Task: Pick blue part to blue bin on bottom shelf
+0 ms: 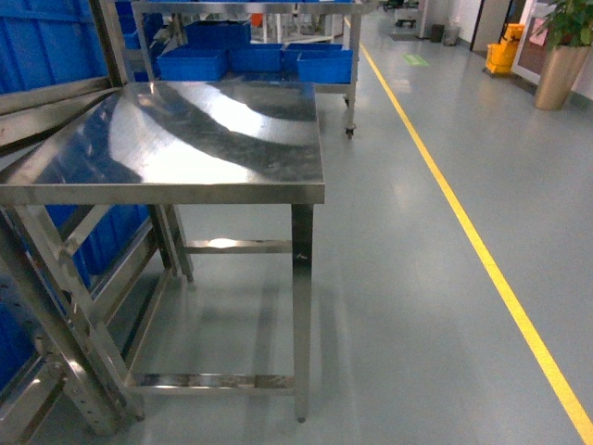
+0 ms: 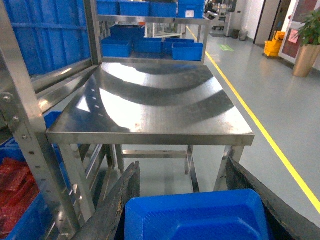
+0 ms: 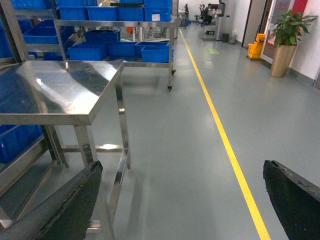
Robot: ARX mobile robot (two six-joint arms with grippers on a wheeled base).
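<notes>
Grey factory floor (image 1: 408,306) runs away to the far end of the room, with a yellow line (image 1: 482,250) painted along it toward the right. On the left stands a rack frame (image 1: 56,306) of bare steel rails, with blue bins (image 1: 42,42) behind it; which rail level is the bottom shelf cannot be told from these views. Just right of the rack is a stainless-steel table (image 1: 199,139), its top shiny and streaked with reflections. Beyond it, a second steel rack holds more blue bins (image 1: 255,60) on a low level. Far right, a potted plant (image 1: 565,56) sits in a tall bronze pot beside a yellow mop bucket (image 1: 502,51). Neither arm shows in the head view. Only the left wrist view shows the left gripper (image 2: 192,210), whose dark fingers (image 2: 117,205) stand on both sides of a blue part (image 2: 195,215) of ribbed plastic, clasping it in the air well short of the table's front edge; it also shows red items (image 2: 17,190) in a bin low on the left. Only the right wrist view shows the right gripper (image 3: 182,202), its fingers (image 3: 67,207) spread wide apart above bare floor, right of the table.
</notes>
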